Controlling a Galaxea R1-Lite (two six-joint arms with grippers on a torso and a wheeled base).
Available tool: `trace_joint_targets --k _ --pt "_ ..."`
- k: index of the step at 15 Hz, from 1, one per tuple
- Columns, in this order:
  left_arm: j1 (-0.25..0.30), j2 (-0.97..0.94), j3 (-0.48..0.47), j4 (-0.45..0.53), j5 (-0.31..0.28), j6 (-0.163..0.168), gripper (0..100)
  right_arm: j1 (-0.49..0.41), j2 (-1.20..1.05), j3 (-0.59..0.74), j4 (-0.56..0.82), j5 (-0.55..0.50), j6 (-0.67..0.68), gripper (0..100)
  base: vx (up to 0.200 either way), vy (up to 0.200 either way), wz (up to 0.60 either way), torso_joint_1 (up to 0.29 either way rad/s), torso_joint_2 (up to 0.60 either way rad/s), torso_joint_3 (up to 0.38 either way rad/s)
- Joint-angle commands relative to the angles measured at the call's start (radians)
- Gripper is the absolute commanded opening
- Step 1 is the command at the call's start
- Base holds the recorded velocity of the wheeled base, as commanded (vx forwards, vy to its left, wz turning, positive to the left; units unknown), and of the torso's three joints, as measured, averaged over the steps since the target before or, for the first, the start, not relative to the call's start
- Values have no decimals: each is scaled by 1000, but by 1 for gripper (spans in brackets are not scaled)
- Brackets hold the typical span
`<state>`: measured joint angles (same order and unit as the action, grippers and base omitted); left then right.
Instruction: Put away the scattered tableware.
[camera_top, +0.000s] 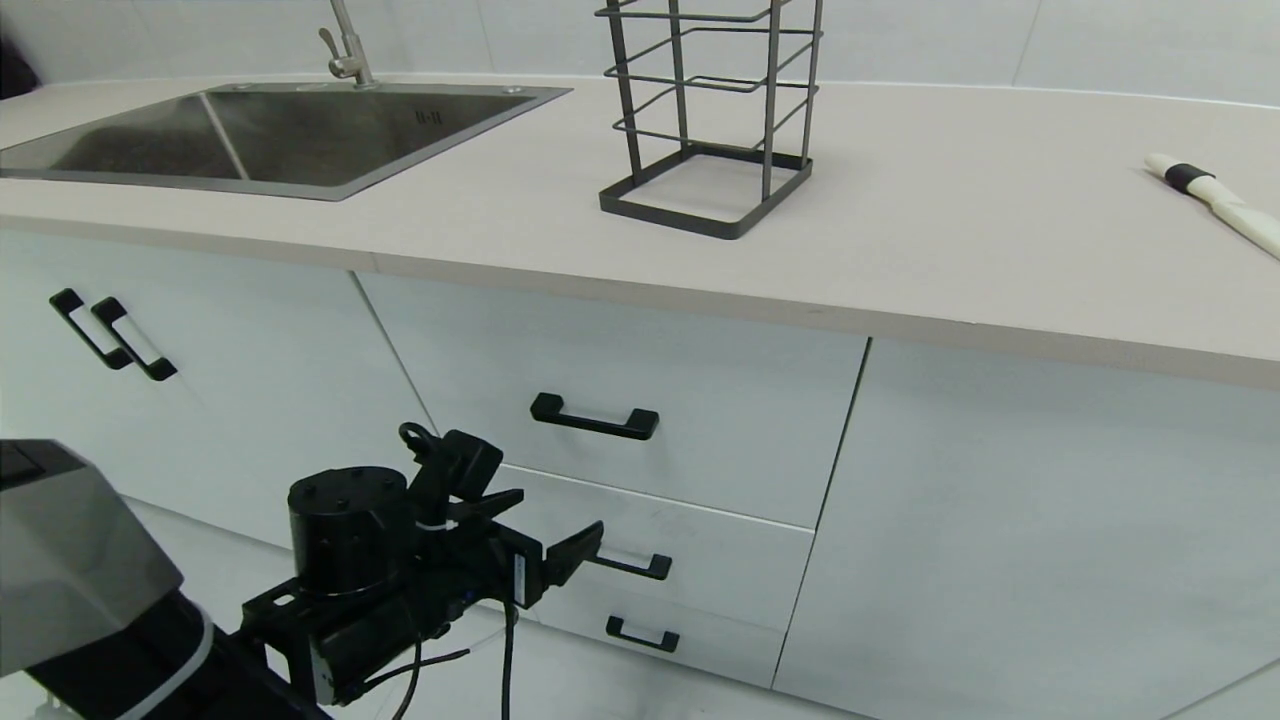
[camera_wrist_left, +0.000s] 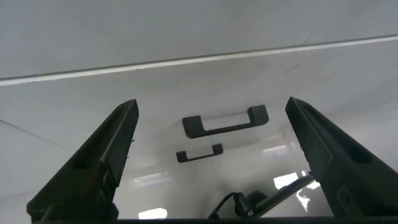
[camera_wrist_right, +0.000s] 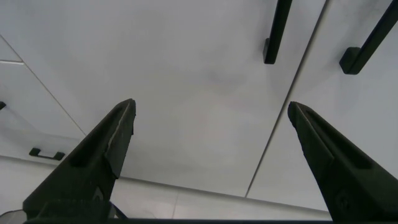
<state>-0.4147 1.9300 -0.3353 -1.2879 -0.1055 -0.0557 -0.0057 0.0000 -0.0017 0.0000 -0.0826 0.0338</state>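
A cream-white utensil with a black band lies on the counter at the far right, partly cut off by the view's edge. A black wire rack stands upright on the middle of the counter, with nothing in it. My left gripper hangs low in front of the drawers, well below the counter, open and holding nothing. In the left wrist view the left gripper faces two black drawer handles. My right gripper is open before white cabinet doors, with nothing between its fingers.
A steel sink with a tap is set into the counter at the back left. Below are white drawers with black handles and cupboard doors. Long black door handles show in the right wrist view.
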Motion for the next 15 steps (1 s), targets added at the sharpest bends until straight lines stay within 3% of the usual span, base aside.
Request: trace_joint_targets --k 1,6,8,10,11,12,13,15 --pt "-1 -6 15 -4 0 -1 100 0 2 0 0 1 0 100 0 0 0 0 0 0" --pt "-39 -174 233 -74 0 -9 100 0 2 0 0 0 0 100 0 0 0 0 0 0" --pt "-38 -370 309 -73 1 -15 100 0 2 0 0 0 0 100 0 0 0 0 0 0" --pt "-33 -539 335 -60 4 -44 100 0 2 0 0 1 0 100 0 0 0 0 0 0" --pt "14 -674 335 -18 7 -75 100 0 2 0 0 0 0 100 0 0 0 0 0 0" --pt "102 -772 335 41 7 -78 100 0 2 0 0 0 0 100 0 0 0 0 0 0" --pt "172 -882 335 104 4 -64 100 0 2 0 0 0 0 100 0 0 0 0 0 0" --pt "238 -1085 335 259 0 -1 100 0 2 0 0 0 0 100 0 0 0 0 0 0"
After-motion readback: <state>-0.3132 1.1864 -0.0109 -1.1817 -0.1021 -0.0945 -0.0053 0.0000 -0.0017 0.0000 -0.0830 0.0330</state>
